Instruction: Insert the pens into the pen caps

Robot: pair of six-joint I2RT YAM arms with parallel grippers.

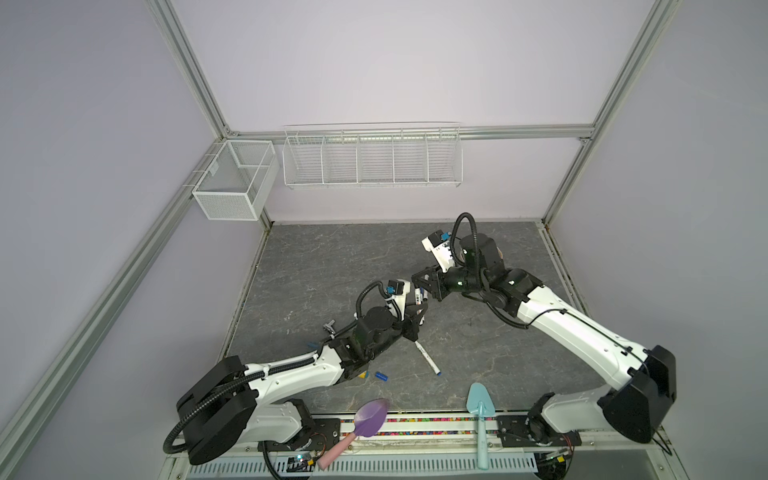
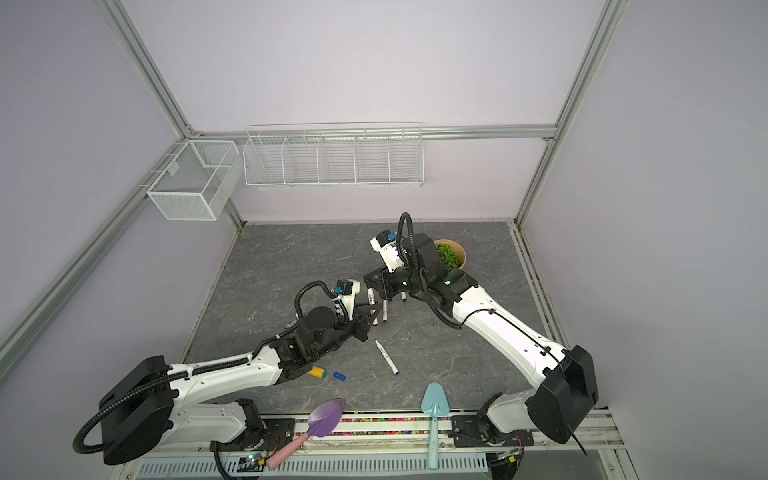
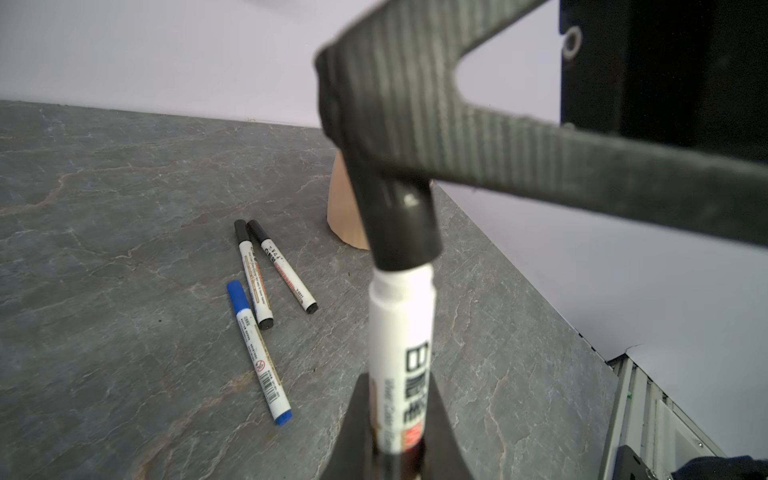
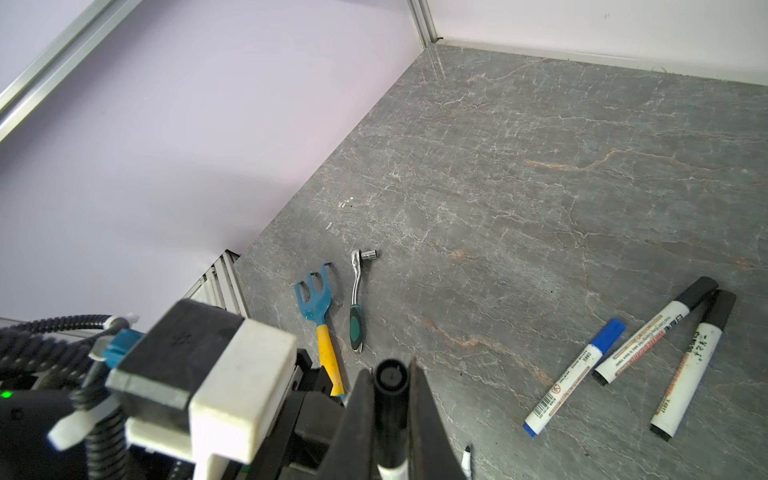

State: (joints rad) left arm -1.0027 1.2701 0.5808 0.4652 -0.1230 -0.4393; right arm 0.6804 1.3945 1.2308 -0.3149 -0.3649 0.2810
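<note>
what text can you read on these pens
"White": small print on the held pen, below large blurred Chinese characters.
Blue-capped pen: a barcode and a round prohibition sign; digits too small.
Two black-capped pens: print too small to read.
Black cap in the right gripper: none.

Pale lilac walls [image 1: 395,62] close the cell on three sides, joined by a silver aluminium frame [image 1: 519,132]. The desk [image 1: 332,257] is a dark grey slab with lighter, marble-like veins. A white wire rack [image 1: 372,181] with five compartments hangs on the back wall, and a white mesh basket [image 1: 224,203] hangs from the left rail. The light is soft and even.
</note>
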